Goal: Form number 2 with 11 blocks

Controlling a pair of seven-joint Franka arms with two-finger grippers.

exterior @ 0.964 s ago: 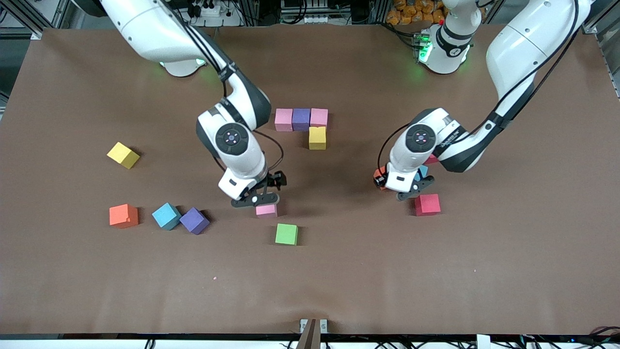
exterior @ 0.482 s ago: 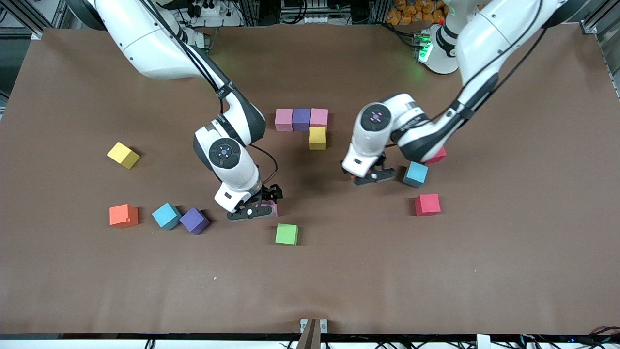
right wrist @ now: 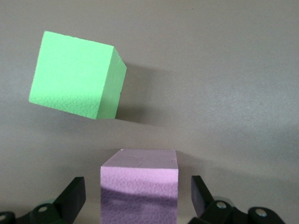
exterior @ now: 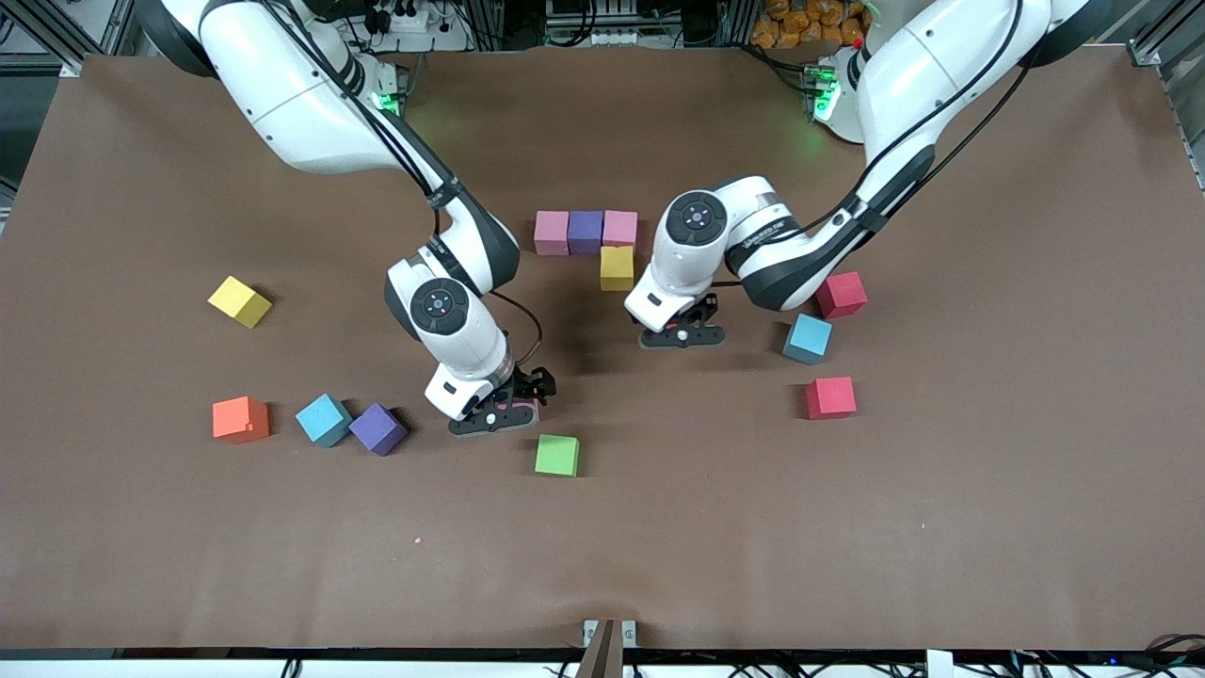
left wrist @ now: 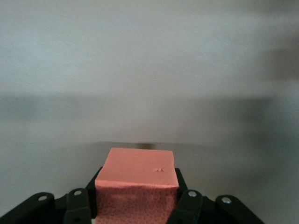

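Observation:
Four blocks make the start of the number 2: a row of pink (exterior: 552,233), purple (exterior: 585,231) and pink (exterior: 619,228), with a yellow block (exterior: 617,267) against the last one. My left gripper (exterior: 680,335) is shut on an orange block (left wrist: 138,170) and is over bare table beside the yellow block. My right gripper (exterior: 494,415) is open and low around a pink block (right wrist: 139,182), with a gap on each side of the block. The arm hides most of that block in the front view.
Loose blocks: yellow (exterior: 239,301), orange (exterior: 240,419), light blue (exterior: 324,419) and purple (exterior: 378,428) toward the right arm's end. Red (exterior: 841,294), light blue (exterior: 808,338) and red (exterior: 830,397) lie toward the left arm's end. A green cube (exterior: 556,455) lies beside the right gripper.
My left gripper has carried the orange block from beside the light blue and red blocks toward the yellow block. My right gripper has come down around the pink block.

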